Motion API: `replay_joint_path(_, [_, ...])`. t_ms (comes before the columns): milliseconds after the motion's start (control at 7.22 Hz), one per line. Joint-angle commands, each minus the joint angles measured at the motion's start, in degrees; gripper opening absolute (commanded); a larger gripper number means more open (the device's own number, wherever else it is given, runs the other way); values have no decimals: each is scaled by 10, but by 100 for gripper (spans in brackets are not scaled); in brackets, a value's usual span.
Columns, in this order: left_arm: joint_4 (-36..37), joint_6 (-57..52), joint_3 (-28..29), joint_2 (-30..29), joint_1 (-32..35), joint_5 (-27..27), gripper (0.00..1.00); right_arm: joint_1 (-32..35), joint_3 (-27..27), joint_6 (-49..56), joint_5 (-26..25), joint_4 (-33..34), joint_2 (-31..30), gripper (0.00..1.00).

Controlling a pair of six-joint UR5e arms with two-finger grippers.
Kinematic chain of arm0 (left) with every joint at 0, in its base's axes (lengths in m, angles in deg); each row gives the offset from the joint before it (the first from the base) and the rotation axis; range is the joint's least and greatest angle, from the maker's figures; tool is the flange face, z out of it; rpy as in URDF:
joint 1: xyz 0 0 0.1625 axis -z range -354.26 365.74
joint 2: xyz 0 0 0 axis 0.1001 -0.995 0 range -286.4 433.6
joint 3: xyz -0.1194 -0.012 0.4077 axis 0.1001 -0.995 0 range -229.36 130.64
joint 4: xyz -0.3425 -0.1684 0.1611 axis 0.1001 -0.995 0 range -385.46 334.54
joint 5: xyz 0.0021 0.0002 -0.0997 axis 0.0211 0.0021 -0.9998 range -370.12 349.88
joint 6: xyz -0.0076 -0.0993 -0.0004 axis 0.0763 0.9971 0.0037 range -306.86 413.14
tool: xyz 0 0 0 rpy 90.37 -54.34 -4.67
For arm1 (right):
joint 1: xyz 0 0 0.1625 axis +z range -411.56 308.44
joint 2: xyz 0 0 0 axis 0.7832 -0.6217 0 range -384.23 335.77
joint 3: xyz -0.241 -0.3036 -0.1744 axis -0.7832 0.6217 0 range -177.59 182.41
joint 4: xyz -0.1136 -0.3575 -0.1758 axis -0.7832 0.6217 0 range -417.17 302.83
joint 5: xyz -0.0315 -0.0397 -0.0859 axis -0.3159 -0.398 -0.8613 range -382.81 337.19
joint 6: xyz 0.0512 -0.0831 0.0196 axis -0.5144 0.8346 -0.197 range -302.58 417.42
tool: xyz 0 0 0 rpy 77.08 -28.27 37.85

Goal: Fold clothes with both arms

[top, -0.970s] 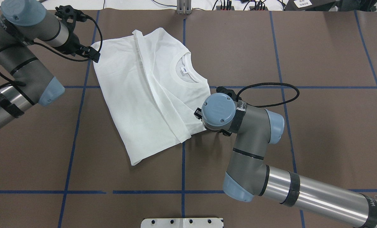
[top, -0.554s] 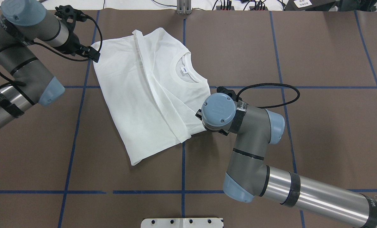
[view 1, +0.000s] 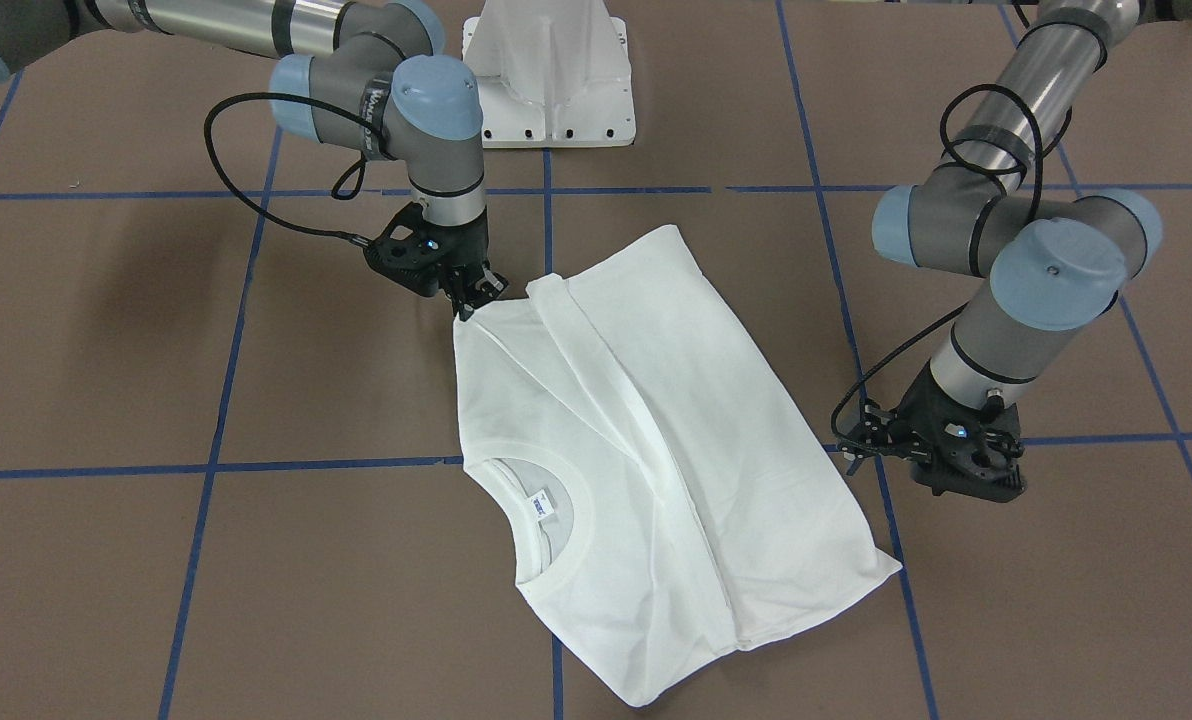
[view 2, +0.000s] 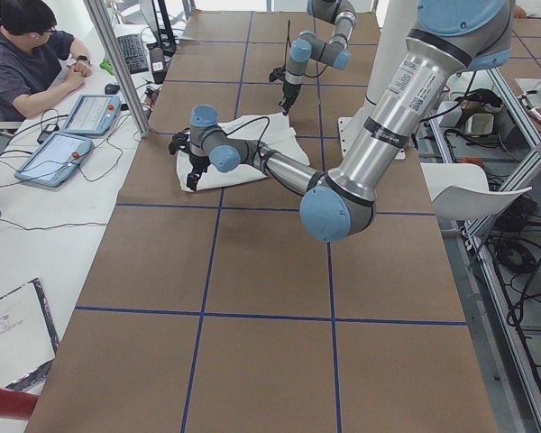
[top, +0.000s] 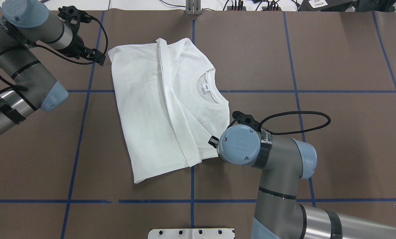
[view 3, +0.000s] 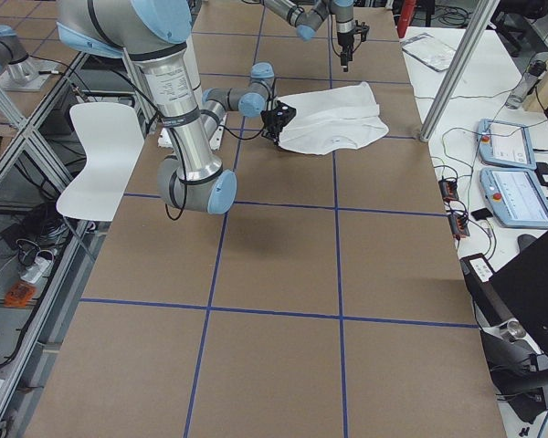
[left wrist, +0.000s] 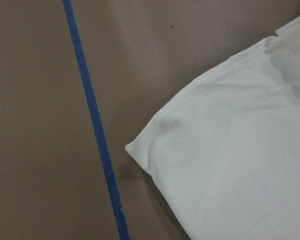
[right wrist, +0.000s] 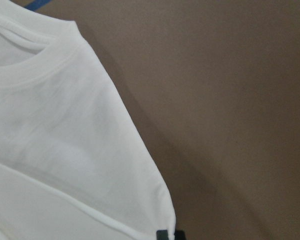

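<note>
T-shirt (top: 151, 99), right fingers (view 1: 469, 297) pinching its corner

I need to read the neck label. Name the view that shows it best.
Exterior front-facing: the label lies face-up inside the collar, unobstructed. Overhead shows it too, smaller. The side views are too distant; the right wrist sees only collar, the left wrist only a shirt corner.

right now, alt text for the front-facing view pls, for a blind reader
A folded white T-shirt lies on a brown table, collar toward the camera. The right gripper pinches its far corner; the left gripper hovers beside its opposite edge.
</note>
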Motion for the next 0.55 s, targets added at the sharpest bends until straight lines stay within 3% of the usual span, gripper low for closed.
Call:
replay_joint_path(0, [-1,2,0,0,0,0,100,-44,-27,-9,-29,6,-11,0])
replay_joint_path(416, [-1,9,-2,0,0,-1,100,-71,-59,-18,-49,48,-18,0])
